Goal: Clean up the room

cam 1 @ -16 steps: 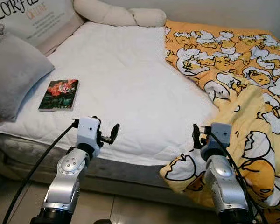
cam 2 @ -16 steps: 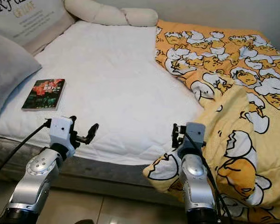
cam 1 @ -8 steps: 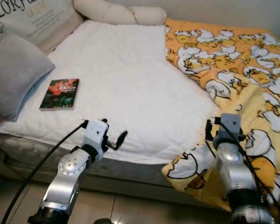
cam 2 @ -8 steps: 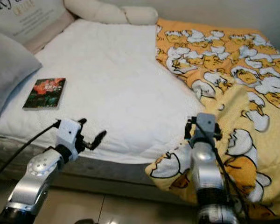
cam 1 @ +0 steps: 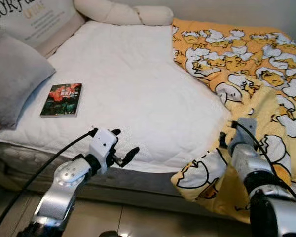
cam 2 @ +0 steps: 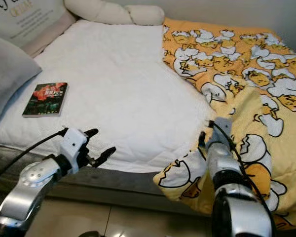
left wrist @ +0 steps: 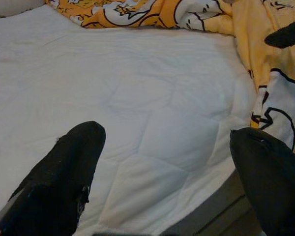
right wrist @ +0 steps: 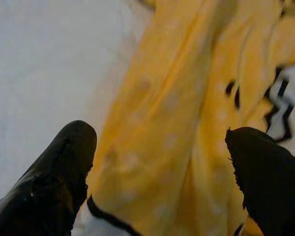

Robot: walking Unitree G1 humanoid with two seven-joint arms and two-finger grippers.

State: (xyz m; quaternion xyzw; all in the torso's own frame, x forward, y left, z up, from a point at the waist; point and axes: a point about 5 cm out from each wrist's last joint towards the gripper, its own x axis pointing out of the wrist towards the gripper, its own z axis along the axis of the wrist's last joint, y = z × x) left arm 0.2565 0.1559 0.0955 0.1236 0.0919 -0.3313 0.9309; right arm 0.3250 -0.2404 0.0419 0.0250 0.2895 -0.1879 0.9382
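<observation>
Scanning from the left, we see a grey pillow (cam 1: pixel 12 79) propped at the head of the bed (cam 1: pixel 138 89), with a book (cam 1: pixel 61 100) lying flat on the white mattress just beside it, likely left where someone stopped reading. Our left claw (cam 1: pixel 122 146) hovers near the mattress edge, fingers (left wrist: pixel 64 177) spread wide and holding nothing; we judge it waits there while the other arm works. Farther right, the yellow quilt (cam 1: pixel 246 74) is bunched over the right half of the bed, one corner spilling over the side toward the floor, so the bed looks unmade. Our right claw (right wrist: pixel 160 167) sits right at that hanging fold, fingers wide apart with the yellow cloth between them but not yet pinched. We judge it is placed so to grip the edge and draw the quilt across the bare mattress. The loose fabric may slip from a shallow bite.
</observation>
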